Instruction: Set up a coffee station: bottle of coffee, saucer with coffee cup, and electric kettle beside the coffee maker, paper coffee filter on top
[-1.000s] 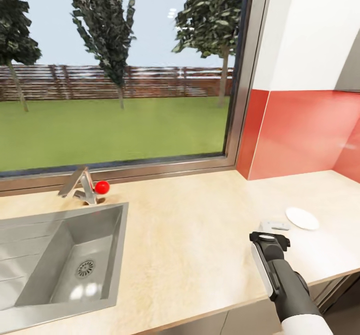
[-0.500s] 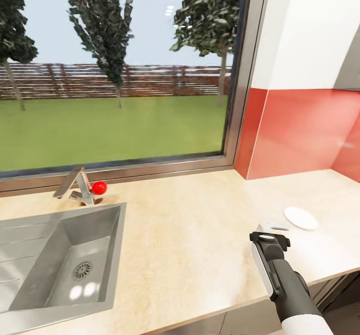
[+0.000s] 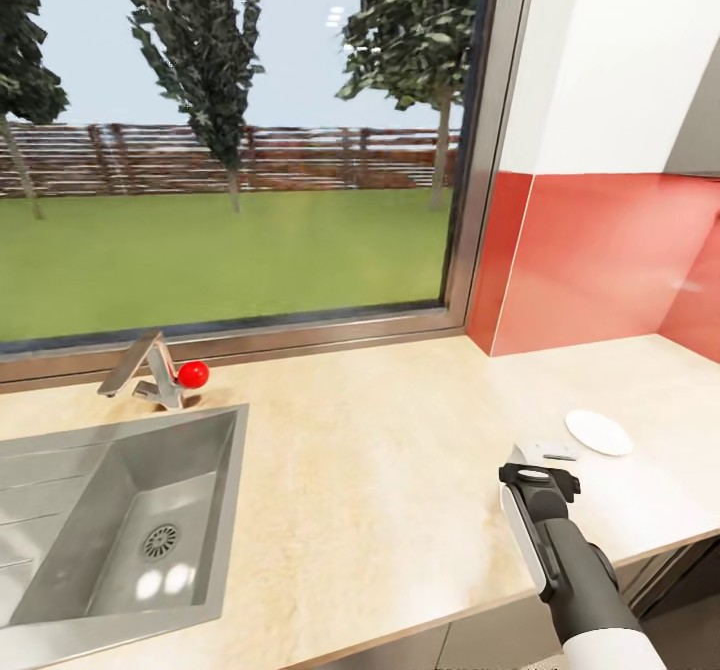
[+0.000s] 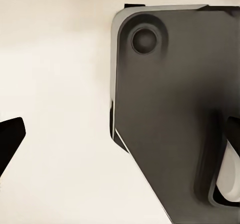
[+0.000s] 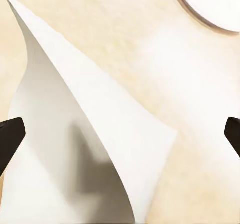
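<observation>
Filter point(image 5: 85, 149) lies on the surface point(image 3: 400, 470) between your right gripper's point(image 3: 541, 455) wide-open fingertips, with nothing held. Saucer point(image 3: 598, 432) sits just beyond. Your left gripper's state I cannot tell.

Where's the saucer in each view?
Head view: saucer on the countertop at right, just beyond the right gripper.
Right wrist view: saucer cut off at a corner, past the paper coffee filter.
Left wrist view: not in it.
Shared landmark: beige countertop.
</observation>
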